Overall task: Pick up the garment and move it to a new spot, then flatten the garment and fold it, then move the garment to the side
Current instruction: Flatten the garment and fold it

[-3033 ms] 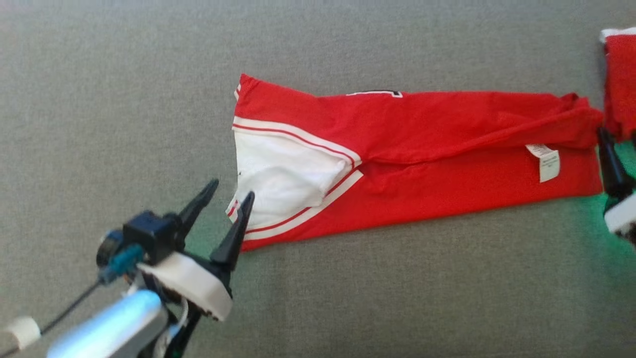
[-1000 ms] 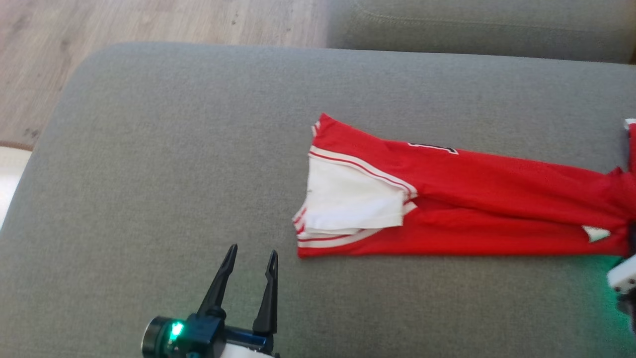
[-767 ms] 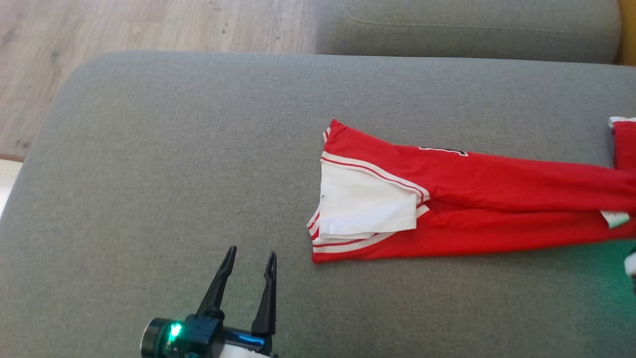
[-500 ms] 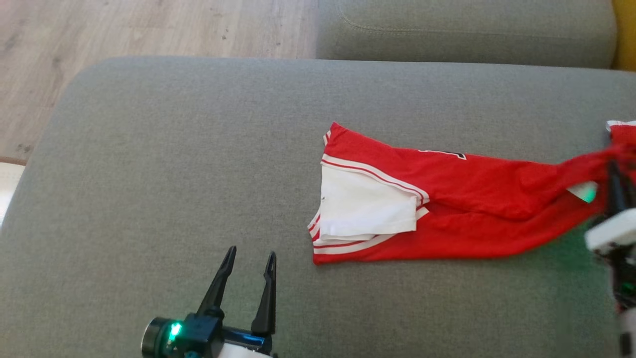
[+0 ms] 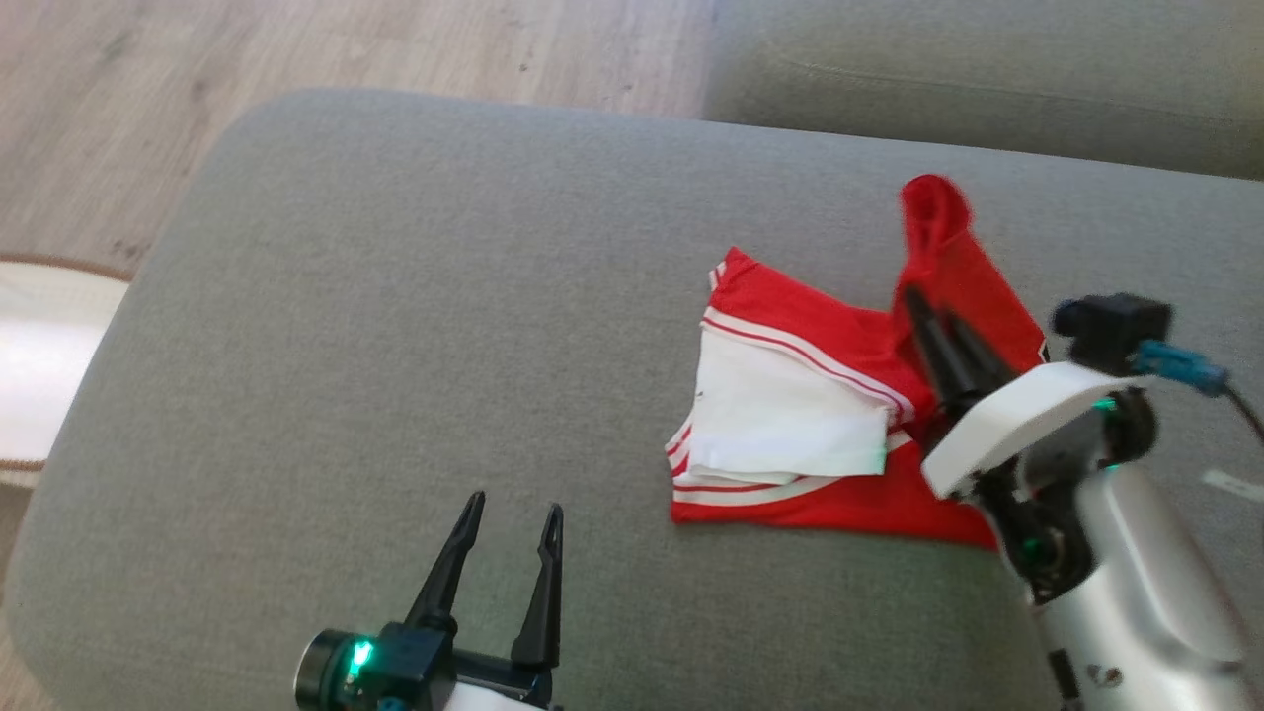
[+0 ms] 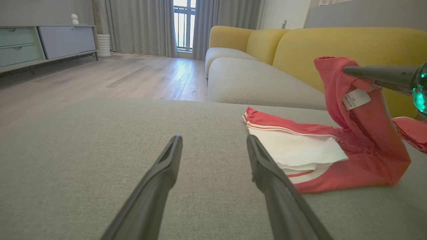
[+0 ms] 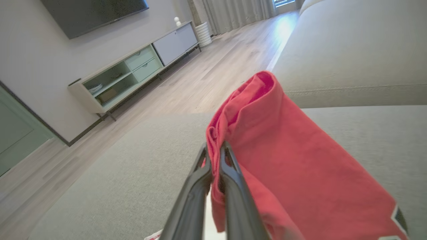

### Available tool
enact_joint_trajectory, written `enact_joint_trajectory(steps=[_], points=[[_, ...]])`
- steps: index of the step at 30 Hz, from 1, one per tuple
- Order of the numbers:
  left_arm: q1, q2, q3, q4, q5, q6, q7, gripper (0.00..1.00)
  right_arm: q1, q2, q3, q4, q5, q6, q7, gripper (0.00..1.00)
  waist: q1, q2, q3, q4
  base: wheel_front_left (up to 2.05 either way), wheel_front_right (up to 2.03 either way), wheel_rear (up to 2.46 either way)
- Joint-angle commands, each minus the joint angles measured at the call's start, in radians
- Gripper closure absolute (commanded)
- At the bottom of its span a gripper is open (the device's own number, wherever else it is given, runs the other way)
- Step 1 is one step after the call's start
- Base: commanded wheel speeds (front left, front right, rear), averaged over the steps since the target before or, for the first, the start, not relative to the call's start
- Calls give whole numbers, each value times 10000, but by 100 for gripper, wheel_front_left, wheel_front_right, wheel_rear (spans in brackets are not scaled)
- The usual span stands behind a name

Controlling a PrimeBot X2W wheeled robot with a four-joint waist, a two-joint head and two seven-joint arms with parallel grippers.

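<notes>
- Right gripper (image 5: 913, 301) clamped the lifted right end of the red jersey (image 5: 790, 316).
- Left gripper (image 5: 515, 504) hung released over bare grey cushion (image 5: 375, 326) stretching left to its edge.

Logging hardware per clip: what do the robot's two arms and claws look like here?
Both the left claw and right claw have two long, black, tapering fingers. The left one's dark round base carries a green light. Behind the right sits a white plate, a silvery forearm, and a black box with a teal plug and dark cable.
</notes>
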Motion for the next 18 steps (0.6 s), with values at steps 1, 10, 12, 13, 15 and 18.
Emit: enact_joint_trajectory(steps=[1,10,12,13,15,18], points=[[-229,-54,319,-314,121,-31,-97,0,-540,116,306,-336,19,-9,43,100,0,0,97,154,0,0,0],[-255,-265,352,-171,195,-184,-97,0,-828,690,1804,553,370,-9,17,100,0,0,309,605,0,0,0],[-260,-304,378,-145,219,-207,-97,0,-917,759,2062,821,402,-9,-74,76,0,0,324,647,0,0,0],[-264,-318,397,-138,228,-221,-97,0,-957,789,2149,945,423,-9,-128,5,0,0,334,659,0,0,0],[-268,-342,447,-130,248,-245,-97,0,-1029,847,2309,1066,569,-9,-276,0,0,0,349,665,0,0,0],[-215,-340,563,-123,276,-249,-97,0,-1137,830,2579,921,688,-9,-589,0,0,0,317,547,0,0,0]])
